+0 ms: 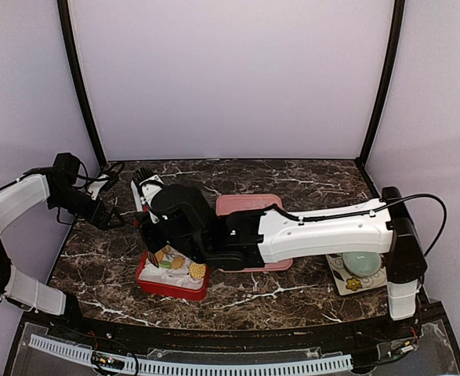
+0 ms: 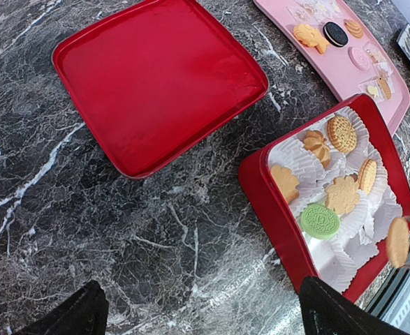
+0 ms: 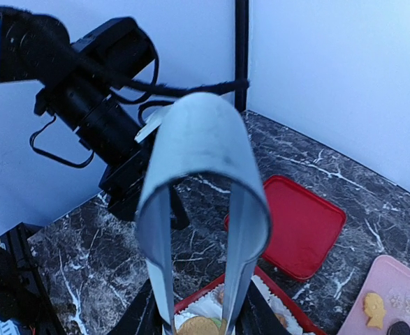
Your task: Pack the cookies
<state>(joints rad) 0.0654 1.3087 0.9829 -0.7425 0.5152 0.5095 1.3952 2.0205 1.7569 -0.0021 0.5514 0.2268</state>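
Observation:
A red box (image 2: 274, 202) lined with white paper cups holds several golden cookies (image 2: 342, 195) and a green one (image 2: 320, 220). It also shows in the top view (image 1: 167, 283). A pink tray (image 2: 372, 84) holds a fish-shaped cookie (image 2: 309, 35), a black round one (image 2: 335, 33) and a few more. My right gripper (image 3: 201, 317) is shut on metal tongs (image 3: 198, 146). The tongs pinch a round golden cookie (image 3: 199, 326) just above the box. My left gripper (image 2: 205, 314) is open and empty over bare table beside the box.
A red lid (image 2: 156, 84) lies flat on the marble table beyond the box. A pale green bowl (image 1: 363, 265) sits on a flowered mat by the right arm's base. The right arm (image 1: 324, 231) crosses over the pink tray (image 1: 245, 204).

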